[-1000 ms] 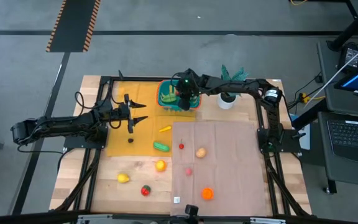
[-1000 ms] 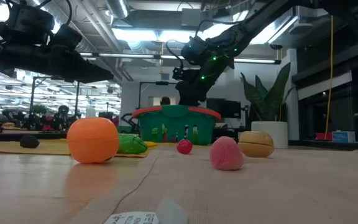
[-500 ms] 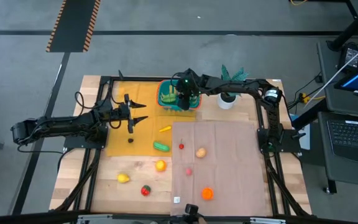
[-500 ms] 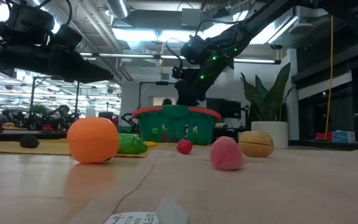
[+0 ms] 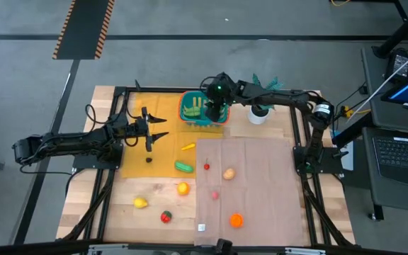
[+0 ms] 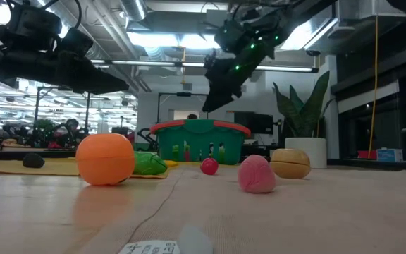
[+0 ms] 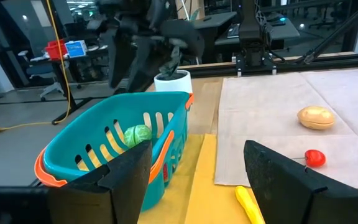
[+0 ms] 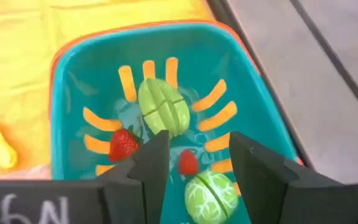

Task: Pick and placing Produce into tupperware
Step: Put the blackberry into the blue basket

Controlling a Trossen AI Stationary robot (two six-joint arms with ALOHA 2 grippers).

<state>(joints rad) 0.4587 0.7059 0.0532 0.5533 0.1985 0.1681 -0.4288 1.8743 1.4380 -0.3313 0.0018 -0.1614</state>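
Right pincer [image 8: 193, 163] risen, open, clear above tupperware [image 8: 73, 74] rim

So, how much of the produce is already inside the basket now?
Done: four pieces lie in the basket. In hand: nothing; the right gripper hangs open above it. Left: about nine pieces on the table, such as the orange. The left gripper waits, open.

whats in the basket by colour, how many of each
green: 2 (pale green piece, bright green piece)
red: 2 (strawberry, small red piece)
total: 4 showing in the basket
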